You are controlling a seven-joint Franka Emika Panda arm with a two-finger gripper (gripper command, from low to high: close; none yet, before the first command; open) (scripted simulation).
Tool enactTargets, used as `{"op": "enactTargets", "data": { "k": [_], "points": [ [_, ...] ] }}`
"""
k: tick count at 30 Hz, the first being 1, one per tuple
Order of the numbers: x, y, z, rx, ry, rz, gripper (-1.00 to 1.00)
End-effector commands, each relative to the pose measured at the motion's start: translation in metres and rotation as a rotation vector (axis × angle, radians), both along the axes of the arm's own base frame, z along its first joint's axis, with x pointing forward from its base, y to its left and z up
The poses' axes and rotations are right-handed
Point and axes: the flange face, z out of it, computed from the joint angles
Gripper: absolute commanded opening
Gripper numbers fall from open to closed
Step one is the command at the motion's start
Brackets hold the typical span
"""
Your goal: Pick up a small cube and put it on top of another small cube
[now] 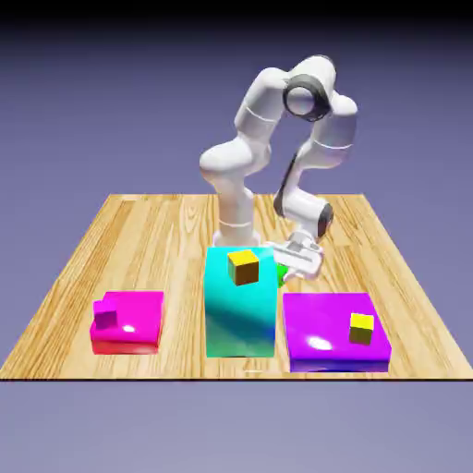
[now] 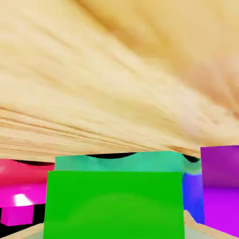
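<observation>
The small green cube [image 2: 114,205] fills the bottom of the hand view, large and centred where the fingertips would show, and it hides them. In the exterior view only a sliver of the green cube [image 1: 280,272] peeks out behind the tall teal block [image 1: 240,314]. My gripper [image 1: 288,270] is down at the table just behind that block, on the exterior view's right of it, shut on the green cube. An orange-yellow cube [image 1: 244,266] sits on top of the teal block. A yellow cube [image 1: 361,328] rests on the purple block [image 1: 333,334].
A low magenta block [image 1: 127,321] at the exterior view's left carries a small purple cube [image 1: 106,320]. In the hand view the teal block [image 2: 116,162], magenta block [image 2: 18,184] and purple block [image 2: 219,186] stand close behind the cube. The wooden table [image 1: 148,231] ends just beyond the blocks.
</observation>
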Motion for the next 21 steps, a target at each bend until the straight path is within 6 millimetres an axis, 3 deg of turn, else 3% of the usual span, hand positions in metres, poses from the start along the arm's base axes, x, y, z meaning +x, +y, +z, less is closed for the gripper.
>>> {"op": "enactTargets", "data": {
  "k": [1,5,11,16,21],
  "points": [
    [0.002,0.018,0.003,-0.006,-0.001,0.016,-1.00],
    [0.011,0.085,0.020,-0.030,-0.003,0.047,-1.00],
    [0.066,0.149,0.041,-0.036,0.003,-0.068,-1.00],
    [0.124,0.186,0.066,-0.040,0.021,-0.190,-1.00],
    [0.204,0.196,0.088,-0.018,0.026,-0.354,-1.00]
  ]
}}
